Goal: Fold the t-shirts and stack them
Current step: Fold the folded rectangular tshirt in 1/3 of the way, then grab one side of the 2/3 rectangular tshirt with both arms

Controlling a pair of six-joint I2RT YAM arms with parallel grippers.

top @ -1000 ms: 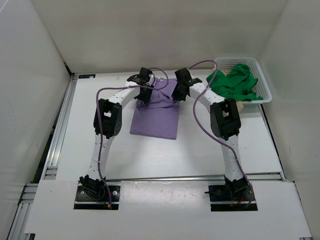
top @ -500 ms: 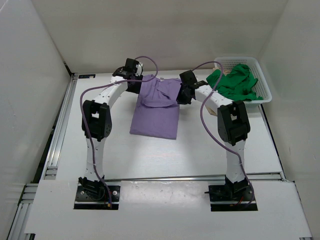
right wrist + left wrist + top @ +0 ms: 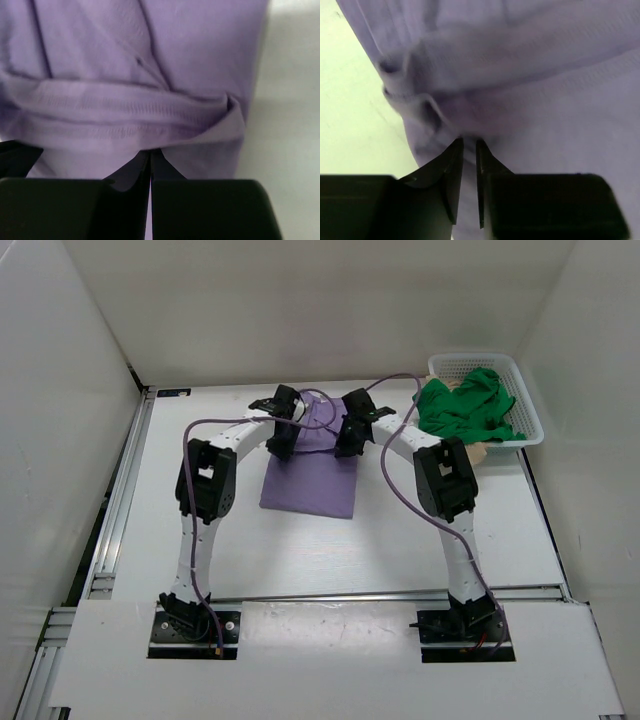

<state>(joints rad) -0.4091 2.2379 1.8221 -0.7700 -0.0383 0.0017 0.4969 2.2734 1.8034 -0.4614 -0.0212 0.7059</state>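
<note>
The lavender t-shirt [image 3: 310, 480] lies on the white table, partly folded, its far end largely flat between the two grippers. My left gripper [image 3: 283, 440] is at the shirt's far left part. In the left wrist view its jaws [image 3: 469, 141] stand almost together, over the lavender cloth [image 3: 530, 75]. My right gripper [image 3: 347, 438] is at the far right part. In the right wrist view it [image 3: 150, 152] is shut on a hemmed fold of the same shirt [image 3: 125, 115]. The green t-shirt [image 3: 468, 405] is heaped in the basket. A bit of beige t-shirt [image 3: 483, 451] shows at the basket's near side.
The white mesh basket [image 3: 530, 400] stands at the far right corner of the table. A metal rail [image 3: 118, 505] runs along the table's left edge. White walls close in the back and both sides.
Both grippers drew together and towards the near side over the lavender shirt's far end. The left jaws went from open to nearly together over the cloth. The shirt's far end still lies largely flat.
</note>
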